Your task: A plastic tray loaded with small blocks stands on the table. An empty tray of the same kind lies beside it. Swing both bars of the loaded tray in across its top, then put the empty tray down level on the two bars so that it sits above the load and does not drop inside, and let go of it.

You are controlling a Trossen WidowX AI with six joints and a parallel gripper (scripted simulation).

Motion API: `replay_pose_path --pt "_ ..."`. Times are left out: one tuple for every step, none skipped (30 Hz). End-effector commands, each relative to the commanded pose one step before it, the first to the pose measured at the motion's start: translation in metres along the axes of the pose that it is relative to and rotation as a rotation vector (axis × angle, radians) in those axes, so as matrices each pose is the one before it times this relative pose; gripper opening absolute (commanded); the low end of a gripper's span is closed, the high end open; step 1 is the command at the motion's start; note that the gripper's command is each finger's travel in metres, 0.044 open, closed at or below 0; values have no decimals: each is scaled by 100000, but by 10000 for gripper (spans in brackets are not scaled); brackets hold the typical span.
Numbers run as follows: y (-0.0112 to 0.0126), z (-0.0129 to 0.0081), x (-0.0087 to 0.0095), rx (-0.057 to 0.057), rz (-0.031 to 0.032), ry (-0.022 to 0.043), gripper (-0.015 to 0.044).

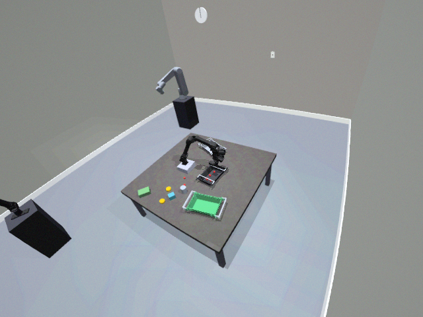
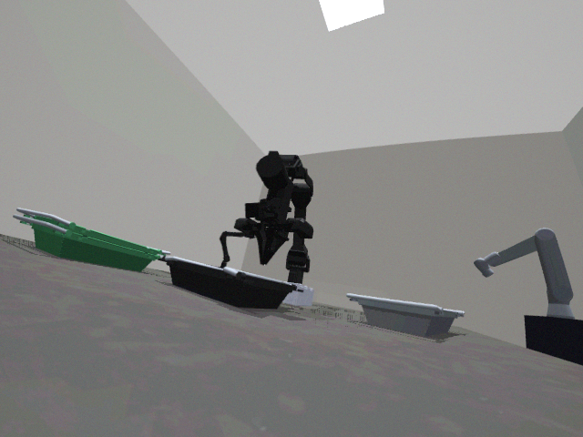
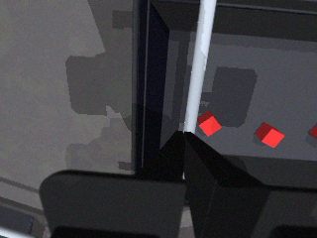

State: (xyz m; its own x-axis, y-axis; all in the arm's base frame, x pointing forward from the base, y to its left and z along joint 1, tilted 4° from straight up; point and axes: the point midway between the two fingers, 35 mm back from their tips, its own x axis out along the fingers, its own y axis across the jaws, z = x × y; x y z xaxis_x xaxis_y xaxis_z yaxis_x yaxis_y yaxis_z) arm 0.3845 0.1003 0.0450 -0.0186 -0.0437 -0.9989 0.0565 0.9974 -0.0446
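Observation:
The loaded black tray [image 1: 215, 175] [image 2: 211, 284] [image 3: 292, 64] stands on the table with several small red blocks [image 1: 209, 175] [image 3: 269, 135] inside. One wire bar [image 3: 200, 59] crosses its top just inside the end near my gripper. The other bar [image 1: 206, 179] lies across near the opposite end. My gripper [image 2: 265, 262] [image 3: 181, 138] points down, shut and empty, with its tips just above the near bar and hiding part of it. An empty green tray [image 1: 205, 205] [image 2: 103, 254] and an empty grey tray [image 2: 400, 321] stand on either side of the black tray.
A grey cup [image 1: 183, 189], a cyan block [image 1: 171, 195], a green block [image 1: 144, 191] and two yellow pieces [image 1: 168, 188] [image 1: 162, 201] are on the table's left part. My arm's base stands on a white block [image 1: 184, 167]. Other arms stand off the table.

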Motion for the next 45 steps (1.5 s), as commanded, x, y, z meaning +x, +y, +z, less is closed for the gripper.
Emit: replay_pose_path --pt "-1 -1 2 -2 -9 5 53" --pt "0 0 0 0 0 0 79" --pt "0 0 0 0 0 0 105" --pt "0 0 0 0 0 0 131" --pt "0 0 0 0 0 0 157" --pt "8 27 -204 0 2 -2 184" --pt "15 51 -422 0 4 -4 210" --pt "17 60 -572 1 5 -5 236" --pt "16 60 -745 1 6 -5 263" --pt "11 48 -946 1 7 -4 289" --pt "-1 16 -1173 1 8 -1 315" --pt "-21 -42 -1370 1 7 5 341" --pt "-35 -85 -1152 0 4 9 368" --pt "-44 -113 -1012 0 2 11 394" --pt "-43 -112 -780 0 1 11 420" --pt "-31 -81 -489 0 0 8 440" --pt "234 295 3012 -1191 -79 369 440" --pt "334 -222 28 -2713 181 182 440" --pt "559 -362 50 -4521 305 300 440" --pt "821 -472 77 -6398 381 336 440" --pt "1120 -539 110 -8345 401 293 440" --pt "1378 -587 145 -10117 493 346 440" --pt "1360 -485 153 -9817 487 327 440" --pt "1195 -290 142 -8309 275 145 440" --pt "1447 -164 176 -9626 0 -84 440" --pt "1703 -104 211 -11327 -2 -89 440" --pt "1704 0 114 -9916 -436 -364 440" --pt "1368 77 91 -8006 -353 -284 440" --pt "1413 137 95 -8346 -363 -285 440" --pt "1451 205 108 -8799 -330 -264 440" --pt "1467 278 142 -9464 -189 -200 440" --pt "1379 341 183 -9711 45 -105 440" --pt "1470 451 206 -10622 69 -105 440" --pt "1341 505 197 -9946 65 -96 440" --pt "1222 545 188 -9330 62 -89 440" --pt "1123 577 181 -8850 60 -83 440" --pt "1044 609 198 -8827 174 -76 440" --pt "980 643 197 -8600 170 -77 440" --pt "923 676 196 -8428 168 -78 440" --pt "870 707 195 -8290 167 -80 440" --pt "821 738 196 -8203 166 -83 440" --pt "779 771 198 -8181 168 -86 440" --pt "737 805 201 -8182 169 -90 440" --pt "695 837 204 -8195 171 -95 440" --pt "650 864 206 -8182 172 -100 440"
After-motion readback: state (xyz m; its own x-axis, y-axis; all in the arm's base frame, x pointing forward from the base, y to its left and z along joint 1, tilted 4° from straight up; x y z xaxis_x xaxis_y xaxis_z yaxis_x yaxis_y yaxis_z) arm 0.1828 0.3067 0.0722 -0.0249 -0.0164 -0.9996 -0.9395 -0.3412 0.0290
